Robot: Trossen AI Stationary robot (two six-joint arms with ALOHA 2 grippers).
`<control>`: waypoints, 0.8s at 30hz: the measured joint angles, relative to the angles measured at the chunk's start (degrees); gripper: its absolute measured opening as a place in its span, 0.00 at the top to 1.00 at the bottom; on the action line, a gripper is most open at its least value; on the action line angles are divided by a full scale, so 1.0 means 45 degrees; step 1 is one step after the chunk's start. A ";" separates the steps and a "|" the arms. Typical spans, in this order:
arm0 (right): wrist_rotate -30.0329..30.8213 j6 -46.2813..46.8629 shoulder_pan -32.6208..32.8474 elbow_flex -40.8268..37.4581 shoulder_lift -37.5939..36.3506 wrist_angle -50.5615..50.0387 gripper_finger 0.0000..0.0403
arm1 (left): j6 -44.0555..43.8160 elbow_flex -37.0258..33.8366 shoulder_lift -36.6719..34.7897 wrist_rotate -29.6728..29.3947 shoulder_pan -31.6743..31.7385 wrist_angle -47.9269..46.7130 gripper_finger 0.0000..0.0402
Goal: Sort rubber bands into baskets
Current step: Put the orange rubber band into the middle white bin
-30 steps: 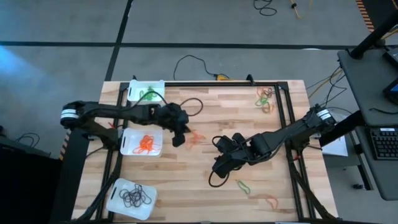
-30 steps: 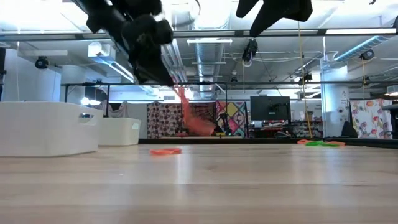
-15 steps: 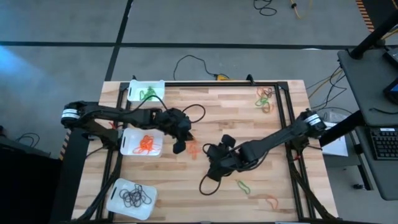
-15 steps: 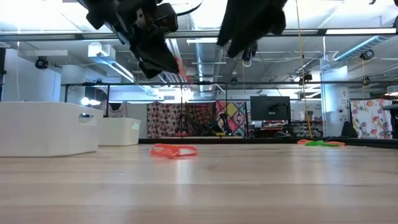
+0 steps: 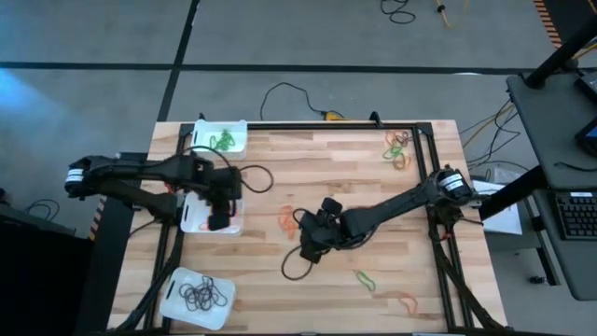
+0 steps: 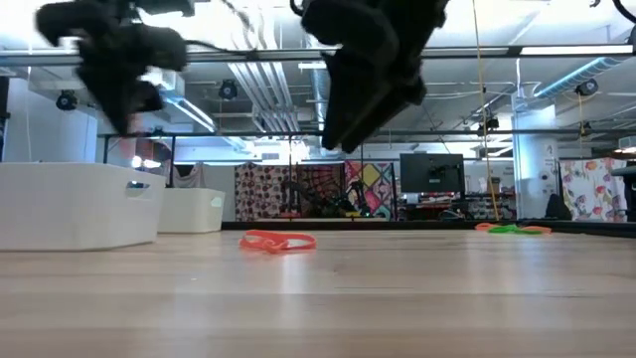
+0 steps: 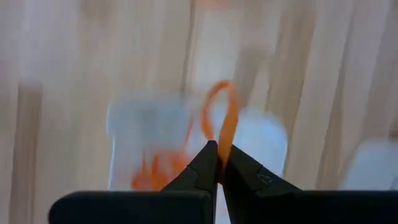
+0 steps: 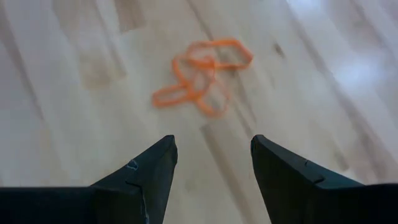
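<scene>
— Three baskets, where do they sit?
— All along the table's [image 5: 373,182] left side. The far one [image 5: 220,137] holds green bands, the middle basket [image 5: 191,217] orange ones, the near basket [image 5: 196,297] black ones.

— And the band being handled?
— One orange band [image 7: 221,119] is pinched between the closed fingers of the left gripper [image 7: 218,163], its loop sticking out past the tips. In the high view that gripper [image 5: 221,217] is over the middle basket; in its wrist view the white tray with orange bands lies blurred beneath it.

— What about loose bands?
— A small orange cluster [image 5: 286,221] lies on the wood near the table's middle, also seen in the low view [image 6: 277,241]. A mixed orange and green pile [image 5: 397,147] sits at the far right corner, a green band [image 5: 366,278] and an orange band [image 5: 403,301] lie toward the near right.

— The other arm?
— The right gripper [image 5: 308,241] is just beside the central cluster, on its right side. Its wrist view shows its fingers [image 8: 152,171] spread apart with nothing between them, the orange cluster [image 8: 203,76] on the wood ahead. In the low view it hangs above the table [image 6: 363,75], not touching the bands
</scene>
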 joint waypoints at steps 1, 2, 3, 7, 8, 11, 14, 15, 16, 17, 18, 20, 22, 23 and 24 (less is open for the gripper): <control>-0.0002 -0.0272 -0.0142 0.0000 0.0000 0.0074 0.50 | -0.0137 -0.0084 -0.0254 0.0005 -0.0001 -0.0525 1.00; -0.0041 -0.0450 -0.0308 0.0000 0.0000 0.0242 0.50 | -0.0270 -0.0213 -0.0469 0.0000 0.0002 -0.0799 1.00; -0.0134 -0.0684 -0.0467 0.0000 0.0000 0.0465 0.50 | -0.0504 -0.0400 -0.0627 -0.0002 0.0007 -0.0914 1.00; -0.0648 -0.2428 -0.1044 -0.0180 0.0000 0.1605 0.50 | -0.1781 -0.1784 -0.1164 -0.0321 0.0004 -0.0331 1.00; -0.0697 -0.2993 -0.1148 -0.0256 0.0000 0.1969 0.50 | -0.2032 -0.2209 -0.1263 -0.0321 0.0004 -0.0193 1.00; -0.1146 -0.4331 -0.1483 -0.0733 -0.0005 0.3129 0.50 | -0.2805 -0.3310 -0.1435 -0.0352 -0.0005 -0.0127 1.00; -0.2028 -0.4505 -0.1988 -0.1242 -0.0005 0.3666 0.50 | -0.3364 -0.4142 -0.1620 -0.0403 -0.0015 -0.0081 0.99; -0.2170 -0.4482 -0.2178 -0.1423 -0.0005 0.3853 0.50 | -0.3607 -0.4260 -0.1654 -0.0402 -0.0015 -0.0117 0.98; -0.2243 -0.4513 -0.2345 -0.1629 -0.0005 0.4037 0.50 | -0.3756 -0.4273 -0.1694 -0.0404 -0.0015 -0.0057 0.97; -0.2313 -0.4592 -0.2508 -0.1806 -0.0005 0.4156 0.50 | -0.3915 -0.4268 -0.1780 -0.0441 -0.0015 0.0064 0.95; -0.2455 -0.4736 -0.2653 -0.1967 -0.0005 0.4348 0.50 | -0.4186 -0.4256 -0.1835 -0.0502 -0.0015 0.0059 0.93; -0.3253 -0.5231 -0.2891 -0.2192 -0.0005 0.4837 0.50 | -0.4880 -0.4093 -0.1855 -0.0581 -0.0015 -0.0049 0.89; -0.3989 -0.5403 -0.3045 -0.2444 -0.0015 0.5336 0.50 | -0.5433 -0.3717 -0.1889 -0.0578 -0.0020 0.0038 0.84; -0.4056 -0.5390 -0.3079 -0.2556 -0.0019 0.5391 0.50 | -0.5544 -0.3534 -0.1893 -0.0582 -0.0017 0.0040 0.81; -0.4053 -0.5366 -0.3106 -0.2657 -0.0019 0.5335 0.50 | -0.5564 -0.3351 -0.1889 -0.0632 -0.0020 0.0037 0.78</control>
